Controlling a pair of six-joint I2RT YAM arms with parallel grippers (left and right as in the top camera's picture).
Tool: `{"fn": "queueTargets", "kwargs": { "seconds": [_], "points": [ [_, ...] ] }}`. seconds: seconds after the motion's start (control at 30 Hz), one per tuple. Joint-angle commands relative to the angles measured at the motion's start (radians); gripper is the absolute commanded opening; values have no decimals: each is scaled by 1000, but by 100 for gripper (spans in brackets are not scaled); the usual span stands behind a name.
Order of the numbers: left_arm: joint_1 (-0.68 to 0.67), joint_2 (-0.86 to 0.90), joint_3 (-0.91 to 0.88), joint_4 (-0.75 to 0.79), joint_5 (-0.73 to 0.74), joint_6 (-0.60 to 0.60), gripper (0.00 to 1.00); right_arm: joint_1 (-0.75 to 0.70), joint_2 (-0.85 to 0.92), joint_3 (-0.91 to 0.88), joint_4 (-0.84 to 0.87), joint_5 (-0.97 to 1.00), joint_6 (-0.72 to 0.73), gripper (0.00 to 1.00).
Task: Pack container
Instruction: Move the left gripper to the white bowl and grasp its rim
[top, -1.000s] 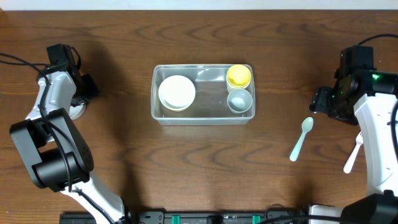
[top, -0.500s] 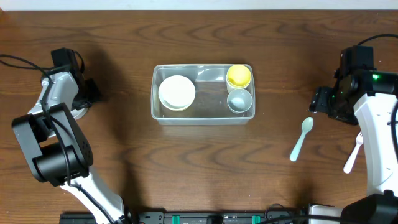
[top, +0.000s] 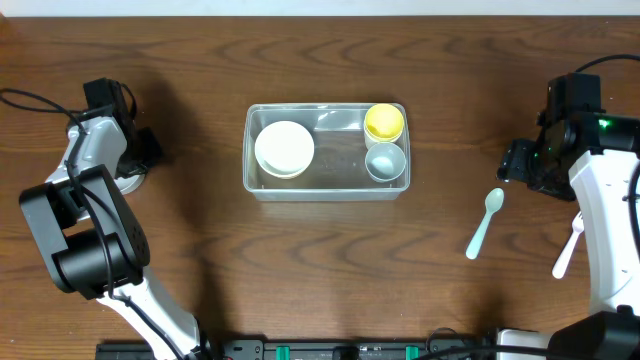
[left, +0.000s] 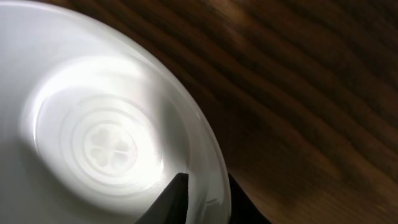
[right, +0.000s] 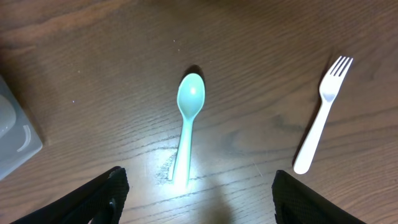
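Note:
The clear container (top: 325, 193) stands mid-table and holds a white bowl (top: 284, 148), a yellow cup (top: 384, 121) and a pale blue cup (top: 384, 160). My left gripper (top: 135, 160) is at the far left, closing on the rim of a white bowl (top: 126, 181). In the left wrist view its fingers (left: 205, 186) straddle that bowl's rim (left: 112, 143). My right gripper (top: 520, 165) is open at the right. In the right wrist view it (right: 199, 190) hovers over a teal spoon (right: 186, 124). The container's corner (right: 15, 134) shows at that view's left edge.
A teal spoon (top: 484, 222) and a white fork (top: 568, 245) lie on the table at the right; the fork (right: 320, 121) is to the right of the spoon. Bare wooden tabletop surrounds the container.
My left arm has shifted slightly down over the white bowl. The right arm has not moved.

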Motion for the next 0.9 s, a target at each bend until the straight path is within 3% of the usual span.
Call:
{"fn": "queueTargets", "kwargs": {
  "seconds": [0.0,0.27,0.63,0.87],
  "points": [
    [3,9,-11,-3,-5,6,15,-5,-19,5,-3,0,-13,76],
    [3,7,-10,-3,-5,6,6,-5,-19,5,-3,0,-13,76],
    [2,-15,-10,-3,-5,6,6,-5,-19,5,-3,0,-13,76],
    [-33,-121,0,-47,-4,11,6,-5,-19,5,-3,0,-13,76]
  ]
}}
